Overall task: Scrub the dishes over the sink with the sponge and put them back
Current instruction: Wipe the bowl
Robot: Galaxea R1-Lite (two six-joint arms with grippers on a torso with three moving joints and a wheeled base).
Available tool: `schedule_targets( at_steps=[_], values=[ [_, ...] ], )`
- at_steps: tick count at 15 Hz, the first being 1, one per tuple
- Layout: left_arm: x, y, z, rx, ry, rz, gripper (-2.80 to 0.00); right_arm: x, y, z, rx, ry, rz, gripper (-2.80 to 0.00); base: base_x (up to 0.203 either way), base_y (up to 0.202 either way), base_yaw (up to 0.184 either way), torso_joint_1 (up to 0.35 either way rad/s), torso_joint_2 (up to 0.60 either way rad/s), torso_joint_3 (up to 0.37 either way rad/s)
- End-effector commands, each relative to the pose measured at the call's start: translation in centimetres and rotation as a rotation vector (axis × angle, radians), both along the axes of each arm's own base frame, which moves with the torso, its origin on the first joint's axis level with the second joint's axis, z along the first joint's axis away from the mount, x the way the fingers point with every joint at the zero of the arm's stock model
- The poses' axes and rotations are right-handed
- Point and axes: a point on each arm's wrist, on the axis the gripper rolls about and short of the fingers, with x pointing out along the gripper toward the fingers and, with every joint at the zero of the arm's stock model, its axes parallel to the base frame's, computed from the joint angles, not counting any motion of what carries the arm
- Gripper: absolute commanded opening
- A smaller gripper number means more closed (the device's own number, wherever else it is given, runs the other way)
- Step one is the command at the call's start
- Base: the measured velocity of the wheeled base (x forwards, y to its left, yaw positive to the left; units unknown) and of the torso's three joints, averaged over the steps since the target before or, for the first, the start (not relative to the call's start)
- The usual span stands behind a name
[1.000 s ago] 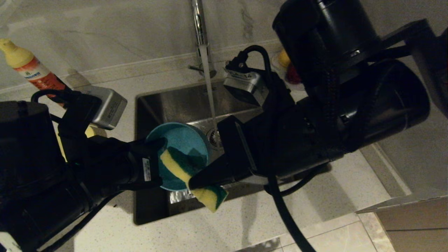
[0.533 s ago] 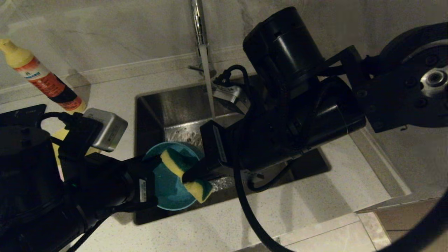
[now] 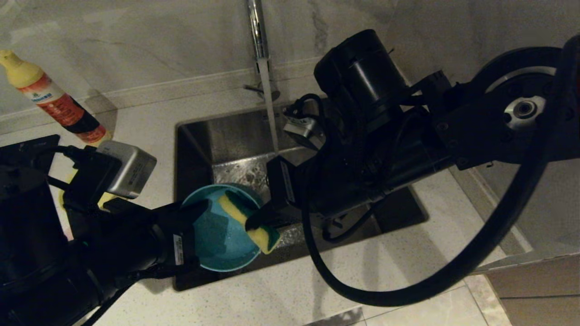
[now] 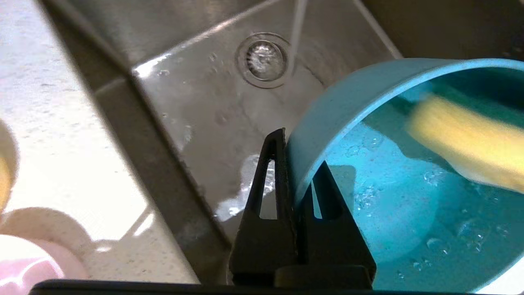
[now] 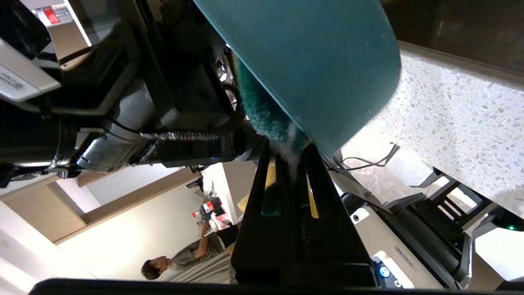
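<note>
Lots was hidden here. The right arm's bulk covered most of the sink [image 3: 204,136] from about 3 o'clock, so in the head view only the back wall, the left side and a wet strip of floor showed. The drain [image 4: 263,60] turned up only in the left wrist view. The tap [image 3: 256,27] was cut off at the top edge – just its chrome stem and a thin stream of water running down.

The left gripper [image 3: 199,209] was clamped narrow on the rim of the light blue bowl [image 3: 217,244], one finger inside and one outside, holding it tilted over the front left part of the sink. The right gripper [image 3: 253,222] was pinched tight on the sponge [image 3: 247,221], which pressed into the bowl at roughly 2 o'clock, green face toward the bowl.

The counter [image 3: 272,299] was pale speckled stone, with marbled wall behind. A soap bottle [image 3: 50,102] leaned at 10 o'clock. Something pink [image 4: 24,270] sat on the counter at the left wrist view's corner – too cut off to identify.
</note>
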Motion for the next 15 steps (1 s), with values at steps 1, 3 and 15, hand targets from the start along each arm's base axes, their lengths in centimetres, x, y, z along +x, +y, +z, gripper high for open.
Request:
schedule_targets(
  at_steps=[1, 3, 15],
  values=[
    [-0.2, -0.3, -0.3, 0.007, -0.024, -0.022, -2.8, 0.1, 0.1, -0.2, -0.006, 0.004, -0.007, -2.8, 0.0, 0.0, 0.0, 0.0, 0.0, 0.0],
    [0.1, -0.6, -0.4, 0.047, -0.047, -0.012, -2.8, 0.3, 0.3, -0.3, 0.002, -0.002, -0.006, -2.8, 0.0, 0.0, 0.0, 0.0, 0.0, 0.0],
    [0.1, -0.2, -1.9, 0.235, -0.075, 0.073, -2.8, 0.3, 3.3, -2.5, -0.011, -0.014, 0.022, -2.8, 0.0, 0.0, 0.0, 0.0, 0.0, 0.0]
  ],
)
